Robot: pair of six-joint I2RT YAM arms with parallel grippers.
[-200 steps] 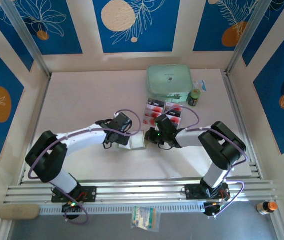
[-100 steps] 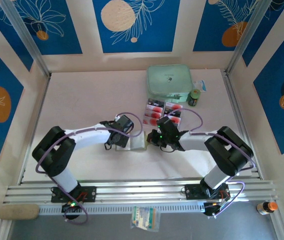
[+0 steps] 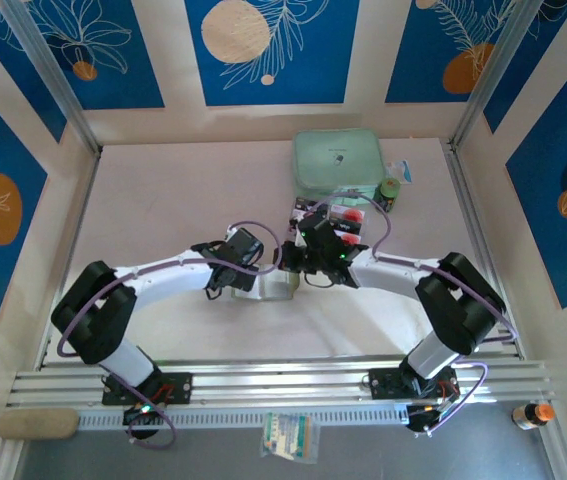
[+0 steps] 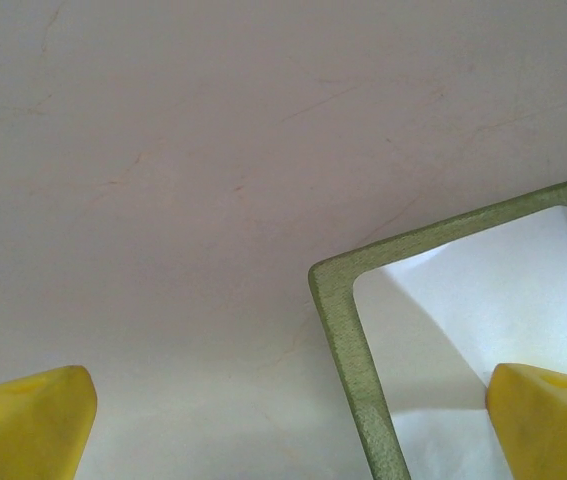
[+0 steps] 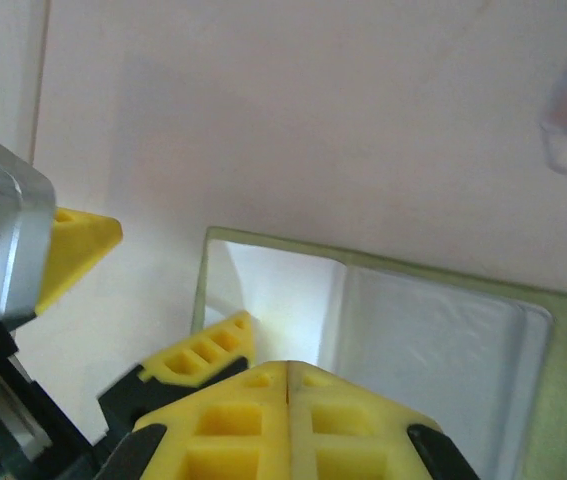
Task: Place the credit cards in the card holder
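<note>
Your card holder (image 3: 279, 286) lies open and flat mid-table, between the two grippers and on the near-left side of the credit cards (image 3: 349, 214). It's olive green and squarish. The left wrist view shows its thin green rim (image 4: 348, 340) with a rounded corner framing a pale, glossy inside. The right wrist view shows clear pocket panels (image 5: 423, 340) inside that rim, with a fold line down the middle. Your left gripper (image 4: 283, 425) has its jaws spread wide and clamps nothing. The holder's corner sits between its yellow fingertips (image 4: 23, 425), one fingertip over bare table (image 4: 163, 150) and the other over the holder's inside; you can't tell if that one touches. From above, the left gripper (image 3: 255, 282) sits at the holder's left edge. Your right gripper (image 5: 288, 405) has its yellow fingers pressed together with nothing between them, raised above the holder. From above, the right gripper (image 3: 289, 262) is at the holder's far edge. The cards show red marks, are partly covered by the right arm, and are apart from the holder. The mint-green case (image 3: 338, 160) is farther back, with a small green bottle (image 3: 390, 194) to its right.
</note>
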